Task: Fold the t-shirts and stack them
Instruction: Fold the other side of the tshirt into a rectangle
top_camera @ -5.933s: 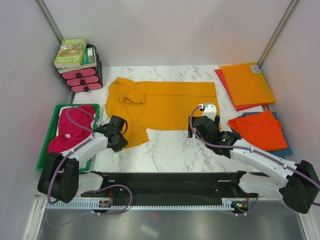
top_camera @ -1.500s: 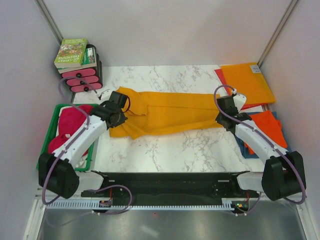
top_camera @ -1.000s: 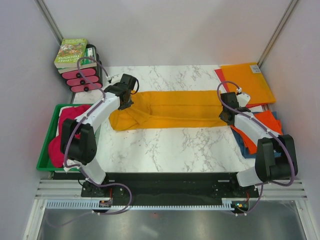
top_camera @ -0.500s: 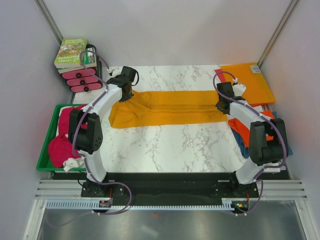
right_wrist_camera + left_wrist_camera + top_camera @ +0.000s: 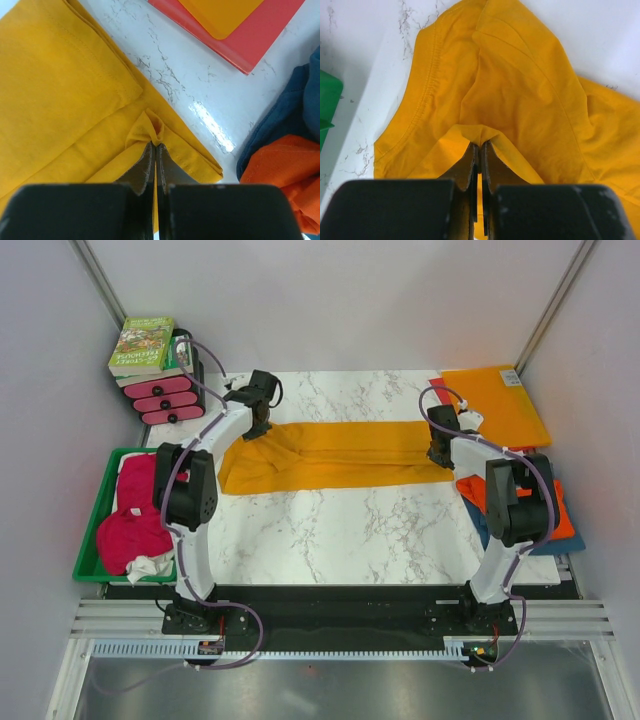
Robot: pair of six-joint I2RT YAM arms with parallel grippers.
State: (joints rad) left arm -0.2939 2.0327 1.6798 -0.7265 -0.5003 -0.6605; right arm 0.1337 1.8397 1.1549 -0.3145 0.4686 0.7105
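The golden-orange t-shirt (image 5: 330,453) lies across the marble table as a long narrow band, folded lengthwise. My left gripper (image 5: 259,428) is shut on a pinch of its cloth at the left end, by the sleeve and collar folds (image 5: 520,90). My right gripper (image 5: 437,447) is shut on a pinch of the hem corner (image 5: 150,127) at the right end. In the wrist views the left gripper (image 5: 480,144) and right gripper (image 5: 154,145) each have cloth bunched at the tips. Magenta-pink t-shirts (image 5: 135,510) fill the green tray (image 5: 86,540). A red-orange t-shirt (image 5: 275,170) lies on a blue t-shirt (image 5: 295,115) at right.
Stiff orange sheet (image 5: 495,405) lies on a red sheet (image 5: 445,390) at the back right, close to the right gripper. Books (image 5: 145,345) sit on a pink-fronted stack (image 5: 165,400) at the back left. Bare marble (image 5: 340,530) spreads in front of the shirt.
Both arms have reached farther back, carrying the shirt's near edge over its far part. The shirt went from a wide spread to a narrow folded band.
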